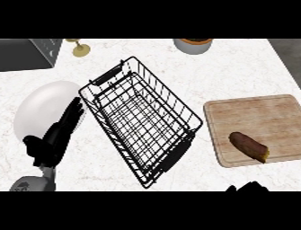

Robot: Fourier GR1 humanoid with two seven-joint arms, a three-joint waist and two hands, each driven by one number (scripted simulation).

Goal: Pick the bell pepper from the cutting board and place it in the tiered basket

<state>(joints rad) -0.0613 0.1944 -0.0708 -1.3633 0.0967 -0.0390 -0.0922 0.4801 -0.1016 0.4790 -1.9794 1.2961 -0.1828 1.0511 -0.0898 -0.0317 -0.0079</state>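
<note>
Where marble counter (pixel 245 72) spreads, black wire basket (pixel 141 120), wooden board (pixel 272 117), brown oblong pepper (pixel 248 146).

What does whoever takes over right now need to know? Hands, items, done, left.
Left hand: open, fingers straight, over the white plate, holding nothing.
Right hand: only fingertips show at the lower edge; state unclear.
Pepper: a brown oblong piece, lying on the cutting board, untouched.
Basket: nothing in it, between plate and board.
Done: nothing.
Left: pick the pepper, place it in the basket.
</note>
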